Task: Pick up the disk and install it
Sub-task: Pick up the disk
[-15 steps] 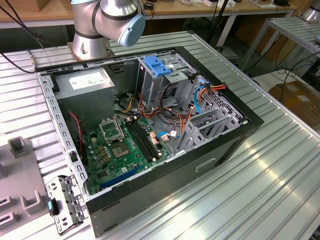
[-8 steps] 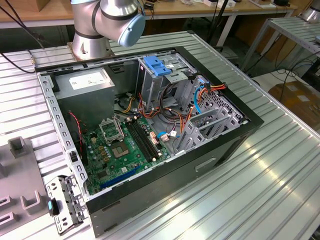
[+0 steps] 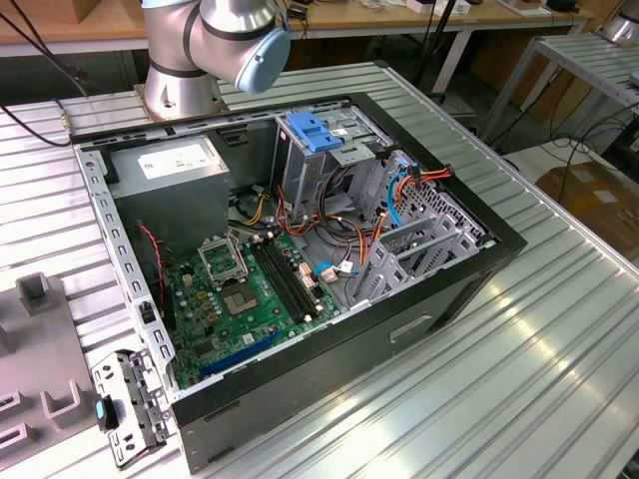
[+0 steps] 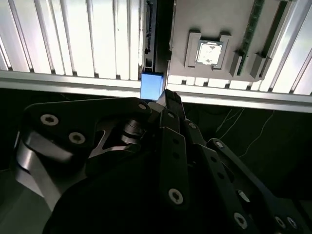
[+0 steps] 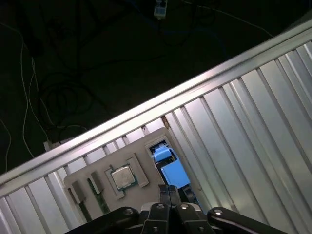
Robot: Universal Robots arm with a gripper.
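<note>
— Where is the disk to be found?

— The disk point(image 5: 171, 169) is seen in the first wrist view by its blue plastic end. It is set at the edge of the grey fixture plate point(image 5: 141, 146), just beside the holder in which a processor chip point(image 5: 122, 176) is seated. A green memory stick point(image 5: 100, 202) is slotted into the same plate, on the chip's far side from the disk. The plate is laid on the ribbed aluminium table point(image 5: 243, 122), near its edge.

— And how is the gripper placed?

— The gripper point(image 5: 169, 191) is held over the plate with its tips pointed at the blue end. Whether contact is made cannot be told. The jaws are drawn together, with hardly a slit left between them, and nothing is seen clamped there.

— What is shown in the exterior view?

— An opened computer case point(image 3: 449, 289) is laid flat at the middle of the table. The arm point(image 3: 215, 40) is mounted at about eleven o'clock from the case. Inside, a grey power-supply box point(image 3: 170, 185) is fitted at ten o'clock, a light-blue bracket point(image 3: 312, 130) is perched on the drive bay at twelve o'clock, and the green motherboard point(image 3: 250, 289) is spread toward seven o'clock. The fixture plate is glimpsed at eight o'clock from the case.
</note>
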